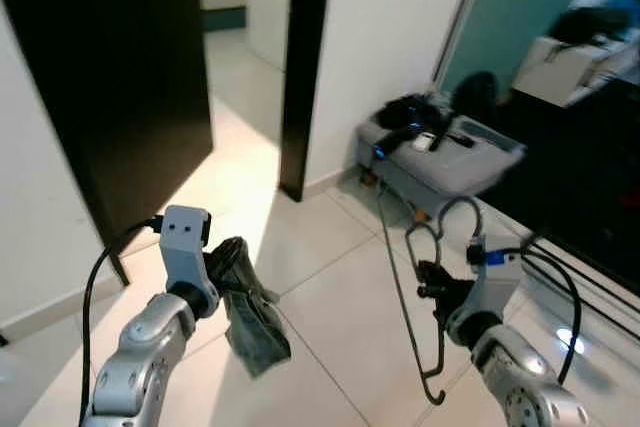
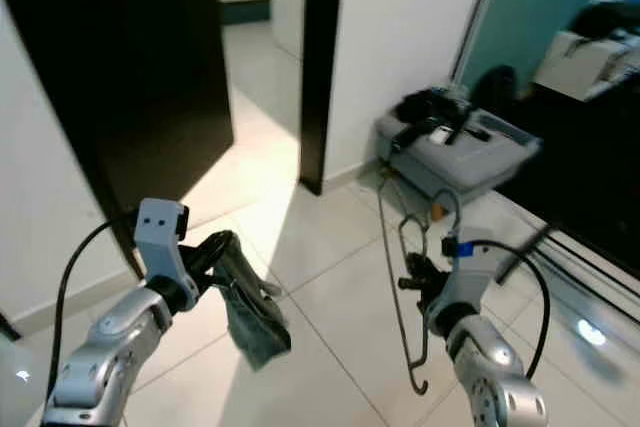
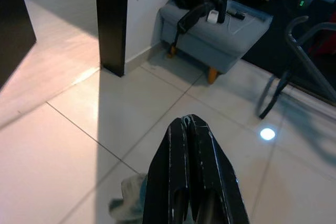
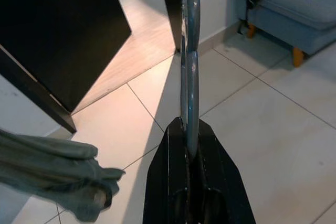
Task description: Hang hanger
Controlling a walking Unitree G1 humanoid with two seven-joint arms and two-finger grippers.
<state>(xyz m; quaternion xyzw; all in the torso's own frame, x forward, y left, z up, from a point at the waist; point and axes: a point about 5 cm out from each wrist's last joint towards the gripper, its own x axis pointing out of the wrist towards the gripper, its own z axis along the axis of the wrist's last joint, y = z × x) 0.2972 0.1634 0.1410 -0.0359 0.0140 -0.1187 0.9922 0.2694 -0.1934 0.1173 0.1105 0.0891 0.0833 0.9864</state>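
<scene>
**Hanger and cloth carried apart, ready for hanging**

While the right tool (image 1: 432,292) is clamped tight on the wire hanger (image 1: 425,297), holding it clear of the tiled floor (image 1: 330,287), the left tool (image 1: 225,262) pinches a grey cloth (image 1: 255,327) on its own side, probably so neither tangles before a rail is found.

No text, label, brand, number or sign can be read on anything here; the small items on the grey bench (image 1: 455,162) are too blurred to show any lettering.
</scene>
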